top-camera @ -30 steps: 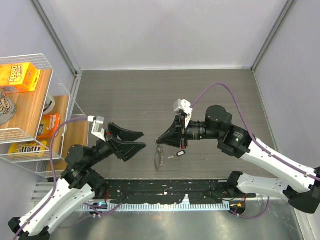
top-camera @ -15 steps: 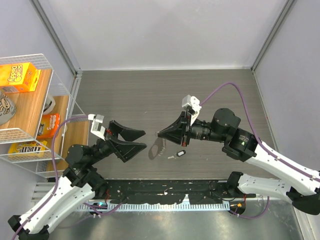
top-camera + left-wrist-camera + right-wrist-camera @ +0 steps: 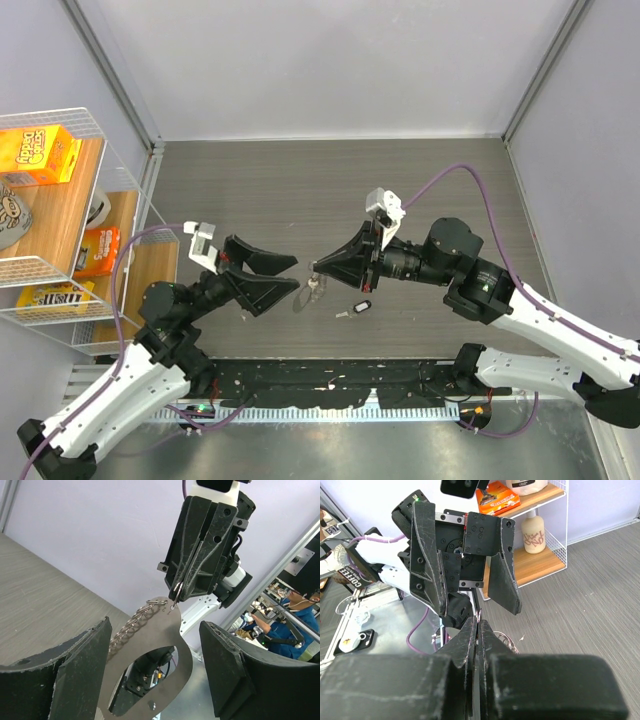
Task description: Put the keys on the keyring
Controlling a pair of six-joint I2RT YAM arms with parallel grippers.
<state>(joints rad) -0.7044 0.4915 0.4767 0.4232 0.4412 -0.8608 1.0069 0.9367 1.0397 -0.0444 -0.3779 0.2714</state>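
The right arm's black two-finger gripper (image 3: 316, 270) is clamped on the top of the glittery silver chain-link keyring (image 3: 131, 627), which hangs in the air above the dark grey wood-grain table (image 3: 250, 190), with a flat polished metal tag dangling below its links. The left arm's black gripper (image 3: 294, 276) faces it from just beside, jaws spread wide and holding nothing, so the ring sits between the two tools.

By my reading the task is barely begun. The ring is lifted and presented, but no key appears to be threaded on it. The tiny key with the black plastic head (image 3: 361, 307) lies on the table near the right gripper. Picking up and threading are all left to do.

As for writing, the right wrist view shows "CO…" on a dark label (image 3: 351, 572). The orange carton (image 3: 38, 152) on the white wire shelf (image 3: 100, 112) carries lettering too small to read.
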